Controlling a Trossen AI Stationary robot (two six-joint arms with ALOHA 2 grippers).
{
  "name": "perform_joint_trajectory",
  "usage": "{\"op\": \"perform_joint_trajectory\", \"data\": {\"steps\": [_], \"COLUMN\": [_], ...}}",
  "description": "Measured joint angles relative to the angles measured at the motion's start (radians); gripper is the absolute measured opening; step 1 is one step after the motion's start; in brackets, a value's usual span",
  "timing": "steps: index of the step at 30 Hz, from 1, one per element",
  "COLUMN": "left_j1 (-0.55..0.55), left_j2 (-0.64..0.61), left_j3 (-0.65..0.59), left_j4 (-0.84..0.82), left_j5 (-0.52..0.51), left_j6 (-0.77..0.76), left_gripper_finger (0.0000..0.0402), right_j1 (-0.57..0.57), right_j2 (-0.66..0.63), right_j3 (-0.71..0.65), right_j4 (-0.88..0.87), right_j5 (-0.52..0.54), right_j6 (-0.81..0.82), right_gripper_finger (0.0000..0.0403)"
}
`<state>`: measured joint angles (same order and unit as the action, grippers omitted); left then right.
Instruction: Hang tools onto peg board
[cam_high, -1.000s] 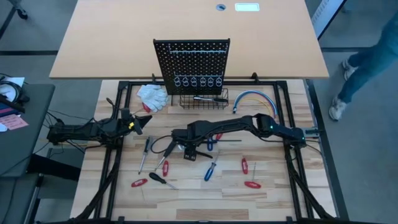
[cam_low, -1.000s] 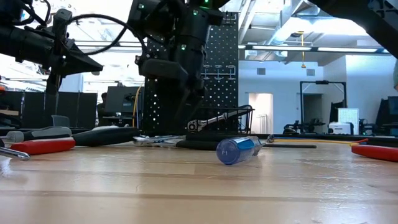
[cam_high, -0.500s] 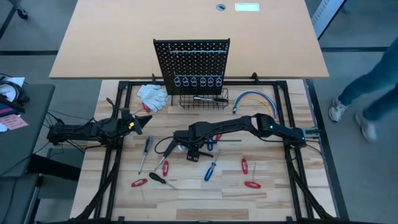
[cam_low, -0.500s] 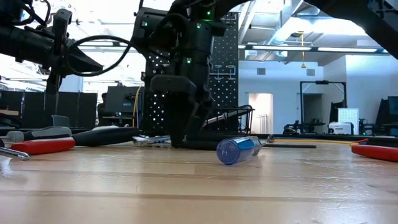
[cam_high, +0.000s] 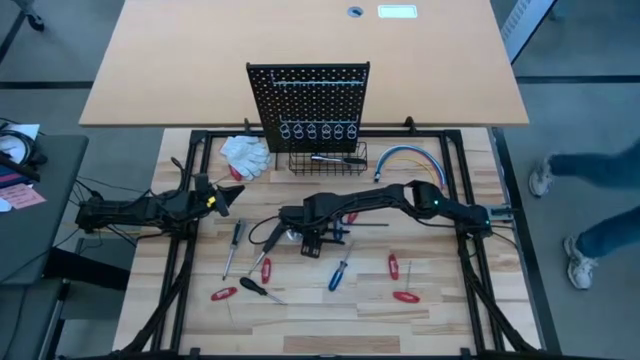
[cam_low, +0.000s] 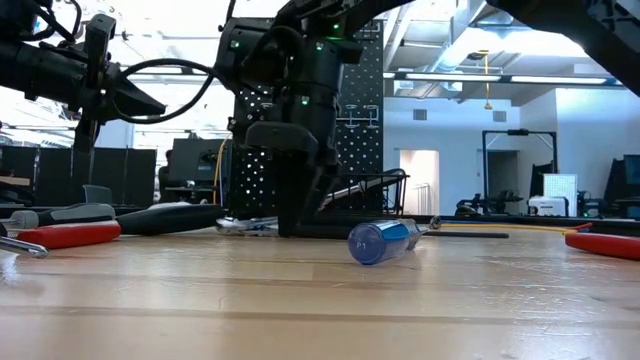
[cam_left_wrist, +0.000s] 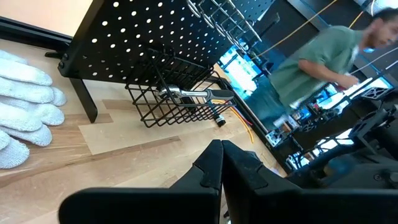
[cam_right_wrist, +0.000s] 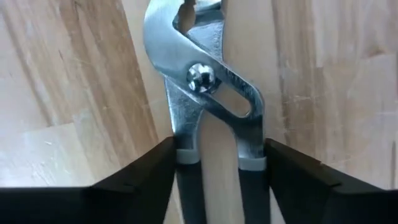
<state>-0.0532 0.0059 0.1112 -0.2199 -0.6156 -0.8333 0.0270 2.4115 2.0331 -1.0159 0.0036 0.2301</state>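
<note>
The black peg board (cam_high: 308, 95) stands upright at the table's far side, with a row of silver rings and a wire basket (cam_high: 328, 160) that holds a silver wrench (cam_left_wrist: 193, 94). My right gripper (cam_high: 312, 243) is down at mid-table, closing on pliers (cam_right_wrist: 211, 93) with a silver head and dark handles. It also shows in the low view (cam_low: 295, 215). My left gripper (cam_high: 228, 195) is shut and empty, above the table's left part. Screwdrivers lie loose around it: a blue one (cam_high: 340, 272), red ones (cam_high: 392, 265), a black one (cam_high: 255, 288). My right gripper has one finger on the outer side of each pliers handle (cam_right_wrist: 186, 186) (cam_right_wrist: 252, 186), just behind the silver head. The two handles lie between the fingers, not yet pinched. The fingers come from above, pointing down, and lie across the handles. The pliers lie flat on the table.
White gloves (cam_high: 245, 153) lie left of the basket and a curved blue cable (cam_high: 410, 155) lies right of it. More red screwdrivers (cam_high: 224, 294) lie near the front. A person (cam_high: 600, 200) walks on the floor beyond the table's right edge.
My right gripper has come down from just above the table until its fingers reach the tabletop at the pliers. The person on the right has walked along the table's side.
</note>
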Motion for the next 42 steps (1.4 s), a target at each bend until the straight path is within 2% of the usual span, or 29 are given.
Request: {"op": "perform_joint_trajectory", "data": {"steps": [13, 18, 24, 35, 39, 42], "left_j1": [0.0, 0.0, 0.0, 0.0, 0.0, 0.0], "left_j2": [0.0, 0.0, 0.0, 0.0, 0.0, 0.0], "left_j3": [0.0, 0.0, 0.0, 0.0, 0.0, 0.0], "left_j4": [0.0, 0.0, 0.0, 0.001, 0.001, 0.001], "left_j5": [0.0, 0.0, 0.0, 0.0, 0.0, 0.0], "left_j6": [0.0, 0.0, 0.001, 0.001, 0.001, 0.0], "left_gripper_finger": [0.0, 0.0, 0.0, 0.0, 0.0, 0.0], "right_j1": [-0.014, -0.016, -0.026, -0.126, -0.147, -0.152], "right_j2": [-0.008, -0.007, -0.025, -0.027, -0.027, -0.027], "right_j3": [-0.072, -0.072, -0.075, -0.067, -0.067, -0.066], "right_j4": [0.016, 0.021, 0.019, -0.017, -0.027, -0.016], "right_j5": [-0.001, -0.003, -0.004, -0.033, -0.035, -0.035], "right_j6": [-0.034, -0.033, -0.031, -0.201, -0.206, -0.212], "right_gripper_finger": [0.0081, 0.0044, 0.0045, 0.0046, 0.0068, 0.0105]}}
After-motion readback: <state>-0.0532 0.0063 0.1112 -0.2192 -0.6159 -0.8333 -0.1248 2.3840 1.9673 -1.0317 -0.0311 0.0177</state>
